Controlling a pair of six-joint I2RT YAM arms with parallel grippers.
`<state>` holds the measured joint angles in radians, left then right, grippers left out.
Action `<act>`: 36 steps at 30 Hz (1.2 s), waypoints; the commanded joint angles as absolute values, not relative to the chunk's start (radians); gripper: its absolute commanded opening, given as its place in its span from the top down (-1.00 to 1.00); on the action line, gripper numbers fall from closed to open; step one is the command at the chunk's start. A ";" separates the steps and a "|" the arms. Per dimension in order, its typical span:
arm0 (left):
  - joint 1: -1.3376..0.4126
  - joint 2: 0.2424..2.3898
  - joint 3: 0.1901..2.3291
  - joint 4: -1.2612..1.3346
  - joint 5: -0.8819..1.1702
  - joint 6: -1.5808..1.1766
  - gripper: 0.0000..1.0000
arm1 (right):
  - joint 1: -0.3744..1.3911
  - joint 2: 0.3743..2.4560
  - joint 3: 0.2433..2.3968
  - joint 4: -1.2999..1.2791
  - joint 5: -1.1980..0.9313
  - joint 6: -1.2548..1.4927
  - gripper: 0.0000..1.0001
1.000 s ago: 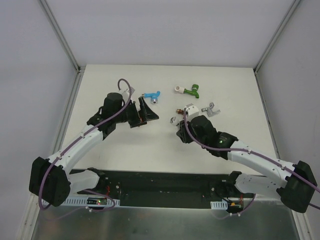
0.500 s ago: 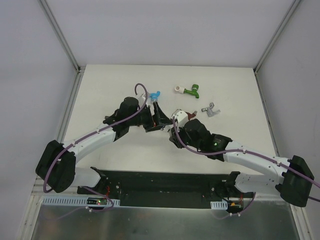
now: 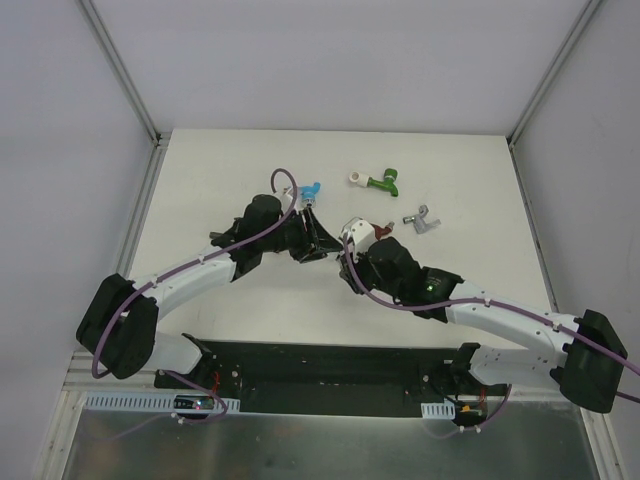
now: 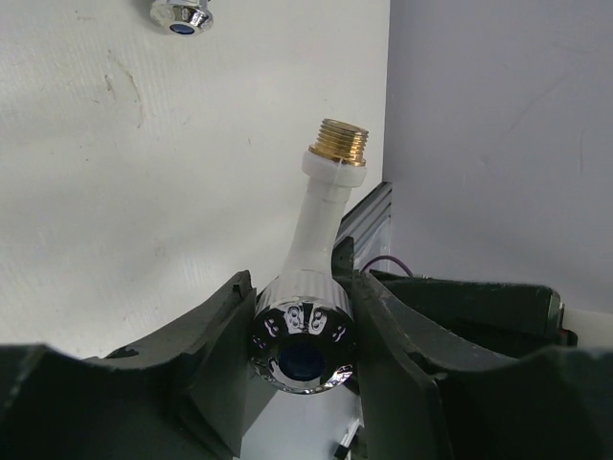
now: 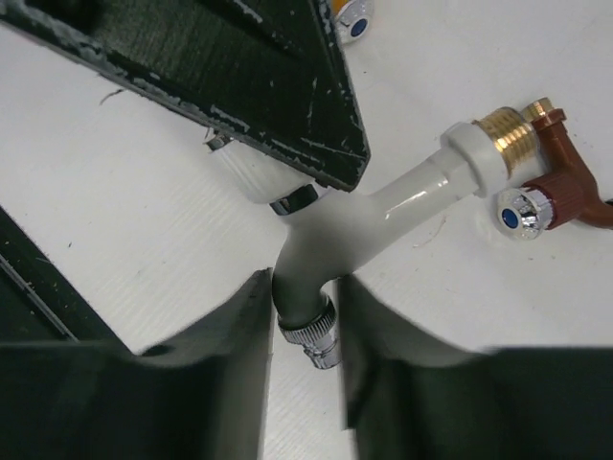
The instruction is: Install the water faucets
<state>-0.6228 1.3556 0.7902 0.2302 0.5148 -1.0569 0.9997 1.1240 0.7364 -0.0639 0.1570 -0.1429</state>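
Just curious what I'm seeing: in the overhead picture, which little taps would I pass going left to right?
Blue tap → green tap → grey tap. The white tap, gripped mid-table, and the brown tap beside it overlap the green one sideways, so both are left out.

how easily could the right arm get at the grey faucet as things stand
Probably not right away: the right pincer is still letting go of the white faucet, which the left pincer grips. The grey faucet lies uncovered close beside that arm.
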 commanded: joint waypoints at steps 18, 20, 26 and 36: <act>-0.635 1.194 0.853 0.003 0.282 -1.405 1.00 | 1.181 1.219 0.710 0.363 0.550 -0.662 -0.84; -0.635 1.177 0.848 -0.028 0.270 -1.404 1.00 | 1.187 1.271 0.704 0.438 0.593 -0.719 -0.81; -0.635 1.154 0.847 -0.035 0.279 -1.410 1.00 | 1.192 1.397 0.713 0.635 0.635 -0.828 -0.63; -0.627 1.109 0.845 -0.063 0.233 -1.339 0.94 | 1.190 1.447 0.726 0.710 0.644 -0.839 0.47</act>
